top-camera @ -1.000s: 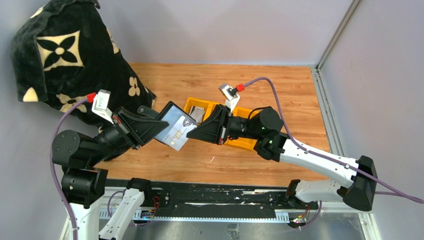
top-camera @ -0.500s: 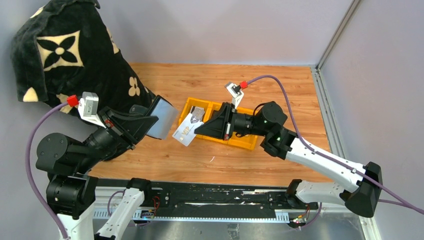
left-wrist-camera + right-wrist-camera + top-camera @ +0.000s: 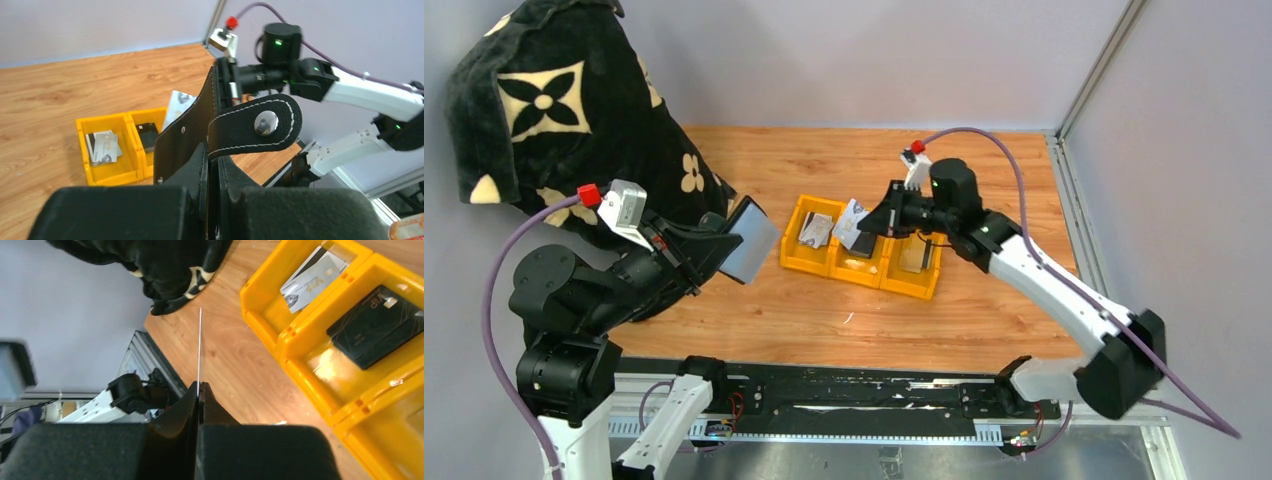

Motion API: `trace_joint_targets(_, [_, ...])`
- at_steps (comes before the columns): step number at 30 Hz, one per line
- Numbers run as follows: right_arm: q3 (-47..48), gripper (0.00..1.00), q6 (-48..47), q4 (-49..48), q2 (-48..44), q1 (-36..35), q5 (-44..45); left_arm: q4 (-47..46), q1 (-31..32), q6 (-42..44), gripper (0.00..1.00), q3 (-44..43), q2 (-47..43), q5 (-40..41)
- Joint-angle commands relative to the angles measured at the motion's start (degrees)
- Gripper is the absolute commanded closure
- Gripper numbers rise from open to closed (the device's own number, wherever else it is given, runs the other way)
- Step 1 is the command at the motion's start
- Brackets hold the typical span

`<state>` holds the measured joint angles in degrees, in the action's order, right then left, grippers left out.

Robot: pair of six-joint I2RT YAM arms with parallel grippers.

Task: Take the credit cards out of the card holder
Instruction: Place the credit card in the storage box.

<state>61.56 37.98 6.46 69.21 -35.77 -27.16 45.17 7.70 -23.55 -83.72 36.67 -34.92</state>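
Note:
My left gripper (image 3: 724, 247) is shut on the black card holder (image 3: 750, 240), holding it up over the table left of the bin. In the left wrist view the card holder (image 3: 187, 142) stands between the fingers, its strap tab (image 3: 255, 125) with a metal snap hanging to the right. My right gripper (image 3: 871, 222) is shut on one silvery credit card (image 3: 852, 221) above the yellow bin (image 3: 809, 268). Edge-on in the right wrist view, that credit card (image 3: 200, 345) shows as a thin white line rising from the right gripper (image 3: 199, 388). More credit cards (image 3: 816, 230) lie in the bin's left compartment.
The three-compartment yellow bin (image 3: 287, 335) holds black VIP cards in its middle compartment and something flat in its right one (image 3: 912, 252). A large black flower-patterned bag (image 3: 554, 120) fills the back left. Grey walls close the back and right sides.
The right gripper has pulled the card clear of the holder and carried it right and back, over the bin. The left arm has drawn the holder to the left.

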Motion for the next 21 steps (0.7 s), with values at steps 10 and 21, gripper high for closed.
trace_joint_targets(10, [31.2, 1.00, -4.5, 12.3, 39.5, -3.4, 4.8, -1.6, -0.1, 0.6, 1.00, 1.6, 0.1, -8.7])
trace_joint_targets(21, [46.4, 1.00, -4.0, 16.4, 57.6, -5.1, 8.2, -3.9, -0.1, -0.4, 1.00, 2.6, -0.2, -11.1])
